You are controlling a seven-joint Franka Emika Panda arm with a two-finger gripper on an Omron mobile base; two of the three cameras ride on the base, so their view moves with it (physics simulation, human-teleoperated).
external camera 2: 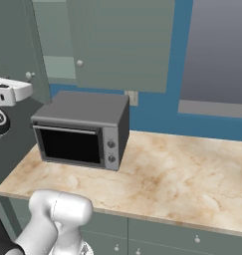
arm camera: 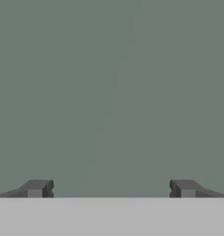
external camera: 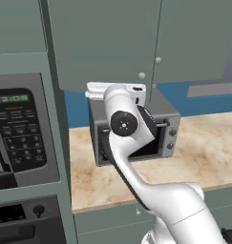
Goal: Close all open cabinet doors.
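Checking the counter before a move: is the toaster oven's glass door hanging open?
No, the toaster oven's dark glass door sits flat against its front in the right base view.

Grey-green cabinet doors [external camera 2: 125, 45], silver toaster oven [external camera 2: 82, 130], beige marbled counter [external camera 2: 177, 179], blue wall [external camera 2: 157, 112].

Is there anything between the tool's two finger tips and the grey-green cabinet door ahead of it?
Nothing: in the hand view the open tool faces the flat grey-green cabinet door with a bare stretch between.
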